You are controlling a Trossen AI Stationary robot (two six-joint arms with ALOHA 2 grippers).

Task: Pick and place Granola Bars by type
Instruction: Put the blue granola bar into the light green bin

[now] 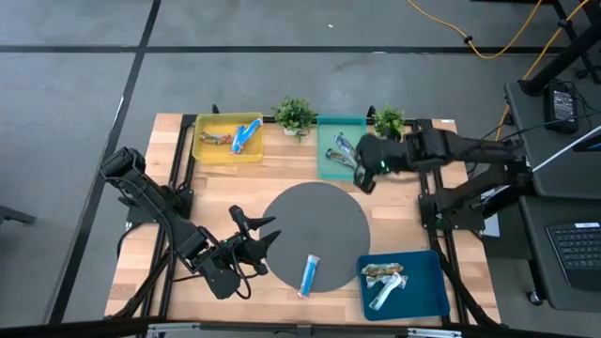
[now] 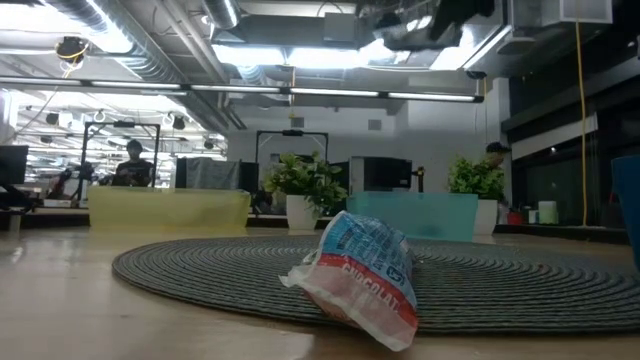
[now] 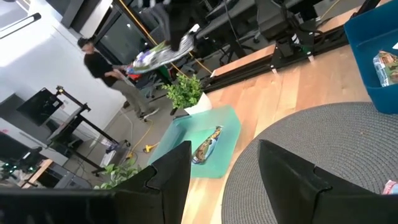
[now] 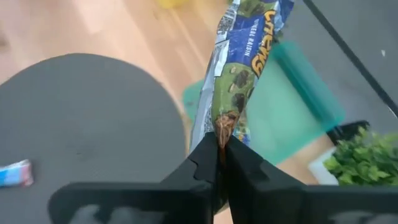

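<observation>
Step in hand: placing. The right gripper (image 4: 221,149) is clamped on one end of a green-marked bar (image 4: 239,74) and holds it above the teal bin (image 1: 331,161), where one bar (image 1: 338,153) already lies. Next move, as judged: lower over the bin and release. The right arm reaches in level from the table's right side. The left gripper (image 1: 255,237) waits with fingers part open at the mat (image 1: 315,225) edge. One blue bar (image 1: 309,275) remains on the mat.
</observation>
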